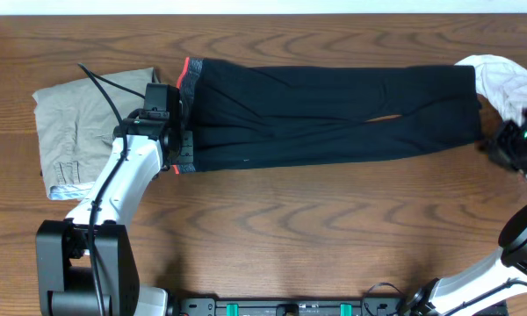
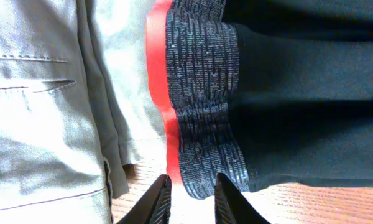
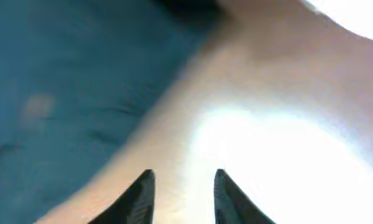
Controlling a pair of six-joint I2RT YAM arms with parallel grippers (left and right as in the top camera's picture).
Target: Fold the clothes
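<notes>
The clothes lie on the wooden table. Long black leggings (image 1: pixel 334 114) stretch flat across the middle, their grey waistband (image 2: pixel 202 93) edged coral-red at the left end. My left gripper (image 1: pixel 176 158) (image 2: pixel 193 180) hovers at the waistband's near corner. Its fingers are narrowly apart, the corner lies flat between the tips, and bare table shows in the gap. Off the leggings' ankle end, my right gripper (image 1: pixel 502 145) (image 3: pixel 184 174) is open over bare table, holding nothing. Dark fabric (image 3: pixel 62 81) fills the left of the right wrist view.
Folded khaki-tan trousers (image 1: pixel 79 123) (image 2: pixel 37 106) lie just left of the waistband, almost touching it. A crumpled white garment (image 1: pixel 509 79) sits at the far right edge, beside the right arm. The arms' bases stand along the near edge of the table.
</notes>
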